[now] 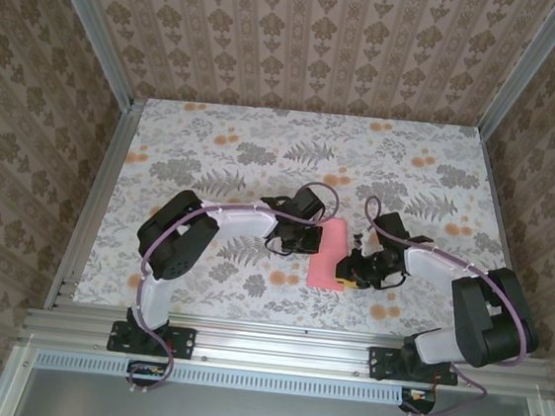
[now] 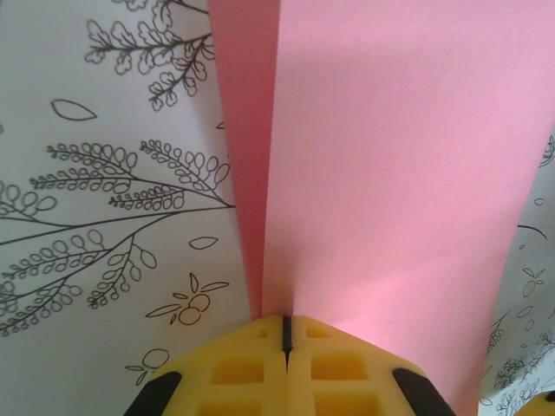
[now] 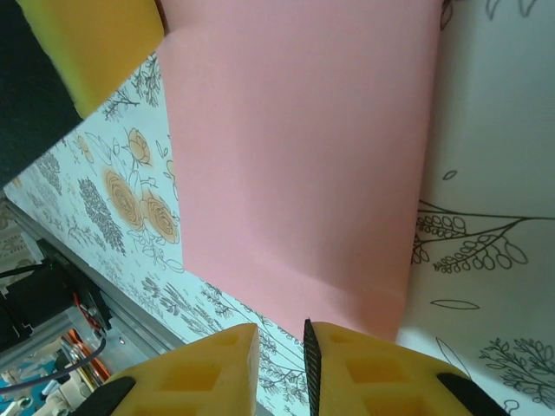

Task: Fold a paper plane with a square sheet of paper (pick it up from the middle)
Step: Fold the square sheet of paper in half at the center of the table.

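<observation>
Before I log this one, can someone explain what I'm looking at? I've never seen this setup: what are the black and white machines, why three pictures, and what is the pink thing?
The machines are two robot arms bolted at the near edge of a table with a flower-print cover. One picture looks down from above; the other two come from small cameras on each arm's wrist, so the yellow blocks at their bottom edges are that arm's own fingers. The pink thing is a sheet of paper, already folded over, lying between the arms. The left pincer is shut on the paper's edge, opposite the fold. The right pincer sits at the paper's near edge, its fingers slightly apart; I cannot tell whether it grips.
</observation>
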`<action>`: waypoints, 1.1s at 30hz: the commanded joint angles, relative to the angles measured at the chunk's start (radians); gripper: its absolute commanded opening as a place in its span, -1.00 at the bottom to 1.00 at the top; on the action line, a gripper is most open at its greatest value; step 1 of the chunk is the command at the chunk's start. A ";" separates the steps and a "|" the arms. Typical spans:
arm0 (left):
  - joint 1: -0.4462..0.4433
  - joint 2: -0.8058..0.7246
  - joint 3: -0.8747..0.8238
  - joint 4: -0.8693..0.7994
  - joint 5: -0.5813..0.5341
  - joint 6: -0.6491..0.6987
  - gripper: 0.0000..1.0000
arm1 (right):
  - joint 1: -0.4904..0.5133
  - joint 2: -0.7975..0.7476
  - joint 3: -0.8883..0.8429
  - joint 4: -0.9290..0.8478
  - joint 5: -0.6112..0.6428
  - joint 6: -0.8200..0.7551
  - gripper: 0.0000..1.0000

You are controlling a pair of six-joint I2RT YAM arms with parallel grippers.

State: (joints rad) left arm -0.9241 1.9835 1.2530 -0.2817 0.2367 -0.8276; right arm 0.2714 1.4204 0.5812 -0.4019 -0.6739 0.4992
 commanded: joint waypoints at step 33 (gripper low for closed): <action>-0.009 0.035 0.011 -0.077 -0.023 0.032 -0.93 | -0.032 0.313 0.203 0.103 0.073 -0.027 -0.52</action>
State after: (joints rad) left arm -0.9241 1.9888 1.2640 -0.2962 0.2359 -0.8150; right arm 0.2409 1.7020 0.7902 -0.3016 -0.6369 0.4934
